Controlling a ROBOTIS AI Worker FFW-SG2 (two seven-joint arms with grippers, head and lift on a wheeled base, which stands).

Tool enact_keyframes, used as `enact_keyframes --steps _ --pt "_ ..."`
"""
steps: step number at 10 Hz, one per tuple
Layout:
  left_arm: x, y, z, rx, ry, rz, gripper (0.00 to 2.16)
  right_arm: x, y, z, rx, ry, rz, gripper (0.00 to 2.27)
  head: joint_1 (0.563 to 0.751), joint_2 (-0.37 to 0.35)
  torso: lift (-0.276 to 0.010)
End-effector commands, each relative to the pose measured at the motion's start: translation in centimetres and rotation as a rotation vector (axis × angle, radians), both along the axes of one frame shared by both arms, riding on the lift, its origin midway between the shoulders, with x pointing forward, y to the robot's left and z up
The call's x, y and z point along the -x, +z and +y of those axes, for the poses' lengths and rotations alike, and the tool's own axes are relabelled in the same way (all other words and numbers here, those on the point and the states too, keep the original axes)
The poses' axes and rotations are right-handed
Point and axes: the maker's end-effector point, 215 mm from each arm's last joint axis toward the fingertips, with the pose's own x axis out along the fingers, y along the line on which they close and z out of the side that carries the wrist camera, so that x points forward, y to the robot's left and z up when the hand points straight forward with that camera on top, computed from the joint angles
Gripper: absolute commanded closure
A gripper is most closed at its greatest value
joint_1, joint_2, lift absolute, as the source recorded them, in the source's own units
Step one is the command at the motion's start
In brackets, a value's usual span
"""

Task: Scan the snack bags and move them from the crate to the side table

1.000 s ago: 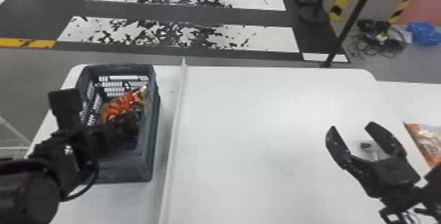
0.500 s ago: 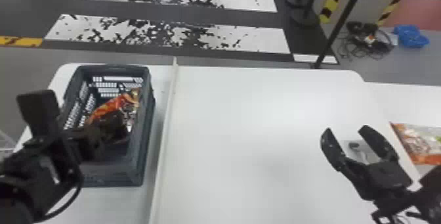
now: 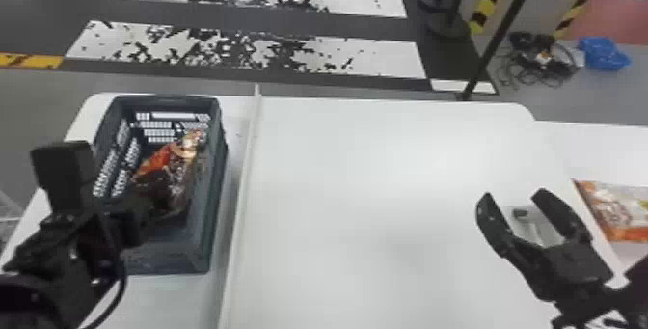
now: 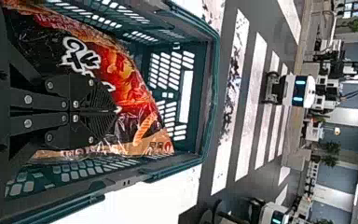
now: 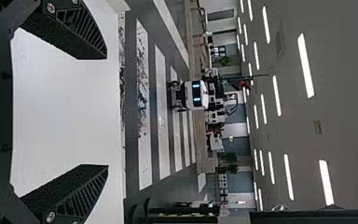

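Observation:
My left gripper (image 3: 149, 198) reaches down into the dark crate (image 3: 219, 178) at the table's left, by an orange-and-black snack bag (image 3: 164, 159). In the left wrist view the flat fingers of the left gripper (image 4: 115, 111) are together, shut on the snack bag (image 4: 121, 77), which slants up inside the crate (image 4: 209, 93). On the right, my right gripper (image 3: 513, 195) stands open above the white table; the right wrist view has the right gripper (image 5: 105, 112) spread wide with nothing between its pads. An orange-and-white snack bag (image 3: 619, 207) lies on the side table (image 3: 573, 149).
A raised white strip (image 3: 241, 193) runs front to back beside the crate. Through the right gripper's opening appears a small grey-and-white object (image 3: 520, 214). Behind the tables stand dark posts (image 3: 496, 34) and cables (image 3: 545, 60) on the floor.
The head view has shifted a little. Relative to the crate, my left arm has moved slightly left and toward the robot, and the bag inside has turned somewhat. The right gripper has stayed open.

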Motion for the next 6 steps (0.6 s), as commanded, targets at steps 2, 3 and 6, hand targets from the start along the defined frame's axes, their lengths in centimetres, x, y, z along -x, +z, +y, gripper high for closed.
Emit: enact_keyframes --steps 2,3,6 --pt "0.1 1.9 -0.4 -0.014 0.004 -0.037 2.14 0.2 -0.1 -0.6 0.001 -0.010 0.002 0.10 0.695 -0.092 -0.087" --pt "0.3 3.4 -0.6 -0.017 0.003 -0.065 2.14 0.2 -0.2 -0.6 0.000 -0.011 0.005 0.10 0.695 -0.097 -0.087" --pt "0.5 7.1 0.0 -0.055 0.033 -0.124 2.14 0.1 -0.6 -0.5 -0.007 -0.018 0.009 0.10 0.695 -0.102 -0.087"
